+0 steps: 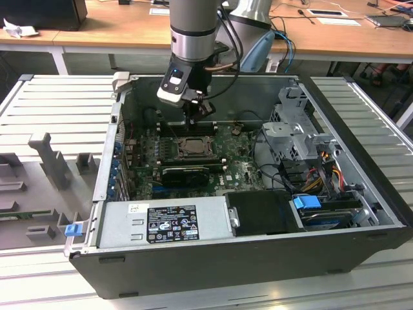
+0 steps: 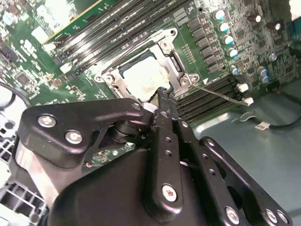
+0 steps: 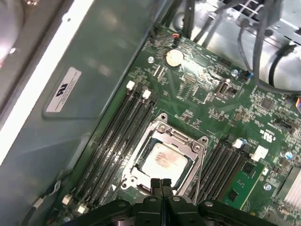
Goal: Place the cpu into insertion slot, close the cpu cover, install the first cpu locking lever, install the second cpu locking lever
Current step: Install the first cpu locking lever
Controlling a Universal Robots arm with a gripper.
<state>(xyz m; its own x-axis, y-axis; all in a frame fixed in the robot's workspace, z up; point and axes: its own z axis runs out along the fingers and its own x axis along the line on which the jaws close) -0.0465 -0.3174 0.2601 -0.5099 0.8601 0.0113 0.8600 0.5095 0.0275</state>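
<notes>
The cpu (image 3: 162, 160) lies flat in the insertion slot (image 1: 191, 147) on the green motherboard, its dull silver top showing through the cut-out of the cpu cover (image 3: 178, 136). The cover frame lies down over the chip in both wrist views, cpu (image 2: 141, 77) and cpu cover (image 2: 169, 52). My gripper (image 3: 161, 183) hangs just above the socket's edge with its black fingers pressed together, nothing seen between them. In the second wrist view the gripper (image 2: 162, 96) tip is at the socket rim. A thin wire locking lever (image 2: 221, 94) sticks out sideways from the socket corner. In the exterior view the gripper (image 1: 193, 119) is right over the socket.
Long black memory slots (image 3: 117, 136) flank the socket on both sides. The open computer case (image 1: 361, 161) walls surround the board. A power supply (image 1: 168, 223) sits at the front, a drive cage (image 1: 297, 129) and cables (image 1: 322, 168) on the exterior view's right.
</notes>
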